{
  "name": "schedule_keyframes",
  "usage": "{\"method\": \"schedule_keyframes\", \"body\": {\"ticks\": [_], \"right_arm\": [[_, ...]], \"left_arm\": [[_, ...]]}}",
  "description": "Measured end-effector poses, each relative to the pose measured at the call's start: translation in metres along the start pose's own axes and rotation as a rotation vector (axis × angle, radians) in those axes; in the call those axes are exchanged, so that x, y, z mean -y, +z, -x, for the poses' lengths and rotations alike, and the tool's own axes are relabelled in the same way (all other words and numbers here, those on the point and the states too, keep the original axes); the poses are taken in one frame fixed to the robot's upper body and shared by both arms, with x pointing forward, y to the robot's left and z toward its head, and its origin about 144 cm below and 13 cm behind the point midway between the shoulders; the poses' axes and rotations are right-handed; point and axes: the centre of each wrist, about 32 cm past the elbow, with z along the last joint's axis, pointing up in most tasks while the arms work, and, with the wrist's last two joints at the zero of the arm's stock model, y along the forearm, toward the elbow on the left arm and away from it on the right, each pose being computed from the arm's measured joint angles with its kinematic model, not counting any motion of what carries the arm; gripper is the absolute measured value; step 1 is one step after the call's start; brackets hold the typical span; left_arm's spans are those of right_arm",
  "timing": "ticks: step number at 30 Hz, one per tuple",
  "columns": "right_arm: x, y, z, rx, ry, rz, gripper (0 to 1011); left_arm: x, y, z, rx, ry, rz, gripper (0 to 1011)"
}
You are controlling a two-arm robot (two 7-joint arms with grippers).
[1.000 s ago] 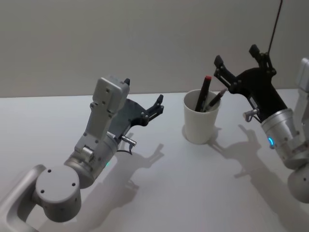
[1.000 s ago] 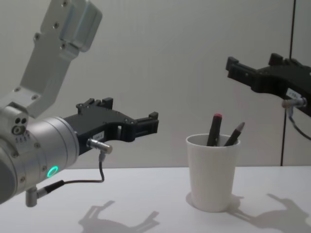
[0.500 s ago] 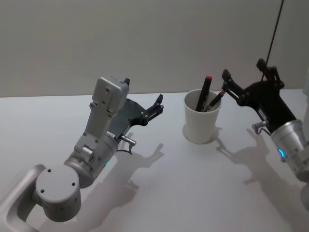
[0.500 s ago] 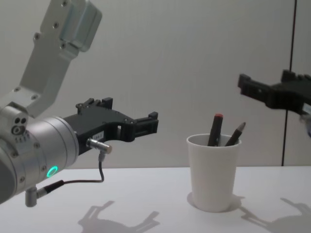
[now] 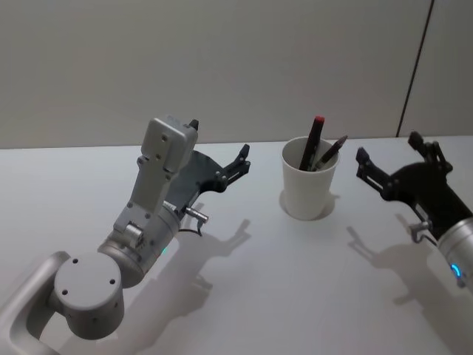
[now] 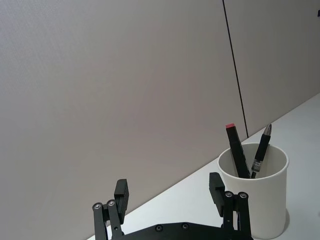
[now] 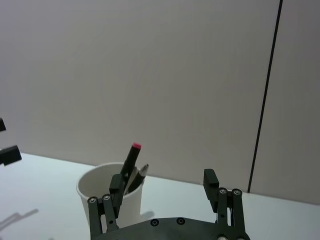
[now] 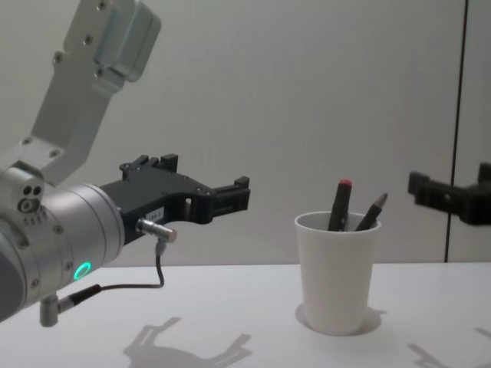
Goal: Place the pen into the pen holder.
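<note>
Pens (image 5: 321,151) stand tip-up in the cup (image 5: 309,187) at centre frame, so your right gripper (image 5: 399,163) at right and left gripper (image 5: 222,163) at left hang wide open, empty.

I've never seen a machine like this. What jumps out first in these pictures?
A white paper cup stands near the middle of the pale table, with a red-capped pen and a darker pen leaning inside it. On either side a black pincer hangs open and empty above the table: the left pincer on its big silver arm, the right pincer lower, to the cup's right.
</note>
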Motion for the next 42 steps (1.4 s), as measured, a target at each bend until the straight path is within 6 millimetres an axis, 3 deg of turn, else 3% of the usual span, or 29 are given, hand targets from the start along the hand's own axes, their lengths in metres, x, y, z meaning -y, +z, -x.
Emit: {"method": "schedule_keyframes", "body": {"ticks": [9,42], "right_arm": [[0.0125,0.0014,0.0,0.002,-0.003,0.053,1002],[0.0129,0.0016,-0.0002,0.003,-0.004,0.054,1001]], "left_arm": [[0.0,0.0,0.0,0.0,0.0,0.0,1001],[0.0,0.0,0.0,0.0,0.0,0.0,1001]]}}
